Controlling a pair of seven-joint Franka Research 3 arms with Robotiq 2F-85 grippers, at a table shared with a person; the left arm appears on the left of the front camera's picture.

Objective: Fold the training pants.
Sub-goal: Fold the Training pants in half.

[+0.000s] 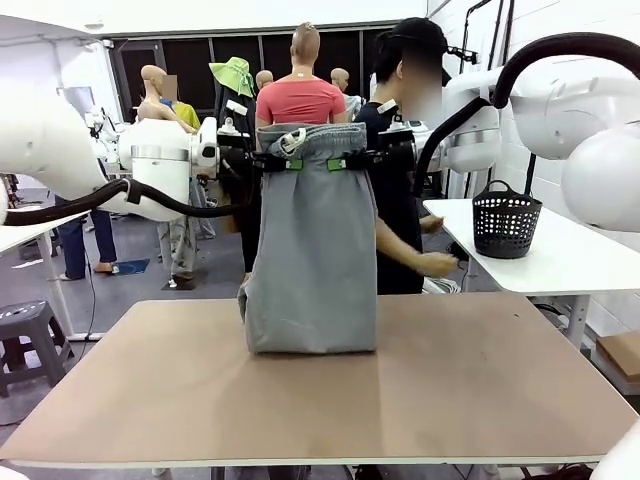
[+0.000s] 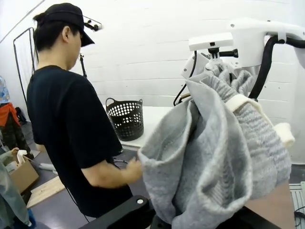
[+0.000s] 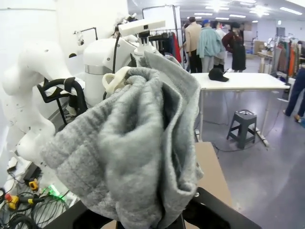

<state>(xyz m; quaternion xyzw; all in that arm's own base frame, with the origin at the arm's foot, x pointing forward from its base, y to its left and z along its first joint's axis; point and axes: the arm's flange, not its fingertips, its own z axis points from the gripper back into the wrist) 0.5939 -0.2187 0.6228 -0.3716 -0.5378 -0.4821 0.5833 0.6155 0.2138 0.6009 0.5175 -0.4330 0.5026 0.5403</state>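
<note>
The training pants [image 1: 312,250] hang above the table [image 1: 480,380], their lower fold resting on it. The left gripper [image 1: 292,163] and right gripper [image 1: 340,163] pinch the waistband corners, likely keeping the cloth taut for laying down.

both arms raised, left gripper [image 1: 283,163] and right gripper [image 1: 346,162] clamped.

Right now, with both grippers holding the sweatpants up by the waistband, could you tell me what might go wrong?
1. The left gripper and right gripper pinch only the gathered waistband of the grey sweatpants; soft jersey could slip out.
2. The lower end already rests bunched on the table, so lowering may crease the fold.
3. The person stands just behind the cloth; a forward swing might brush them.
</note>
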